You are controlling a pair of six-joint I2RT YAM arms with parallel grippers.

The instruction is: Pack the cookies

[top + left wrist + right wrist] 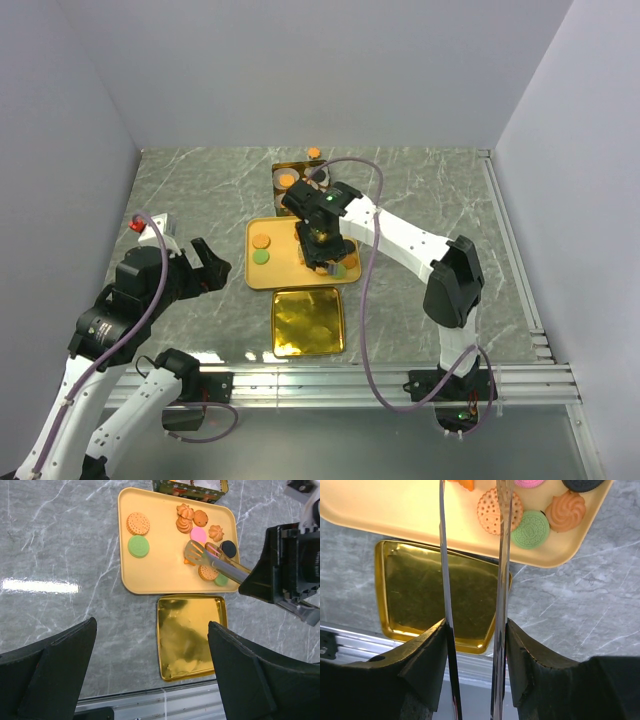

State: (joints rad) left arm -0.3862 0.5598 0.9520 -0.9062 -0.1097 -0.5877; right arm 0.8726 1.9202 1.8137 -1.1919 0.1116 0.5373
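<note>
Scene: grey marble table (430, 190) with 2 white robot arms bolted at the near edge.
Tray: yellow tray (160, 575) w/ rounded corners, mid-table.
Cookies (183, 525): most lie loose on the tray; none sit in the gold lid.
Tray, left side: tan round cookie (137, 523) w/ a green cookie (138, 546) just beside it, well apart from the rest.
Tray, right side: 4 orange swirl cookies in a cluster, then a pink cookie (198, 534) and a black cookie (228, 547).
Tray, near-right corner: a dotted tan cookie (492, 510), a 2nd green one (531, 529) touching it, and an orange swirl (566, 511) next to that.
Tongs (215, 562): metal, angled down over the right side of the tray. The 2 blades stand apart and nothing is seen pinched between them. The tips are beside the pink cookie; can't tell if they touch anything.
Right gripper (475, 630): over the tray's near edge, fingers pressed against the outer faces of the tongs, gripping them.
Left gripper (151, 627): spread wide and empty, hanging over the table left of the tray.
Gold lid (190, 630): shiny, shallow, inside up, just beside the tray's near edge.
Tin (283, 166): at the tray's far edge, w/ white paper cups inside. 1 cup holds an orange cookie (287, 180). Another orange disc (314, 153) sits by the tin's far edge.
</note>
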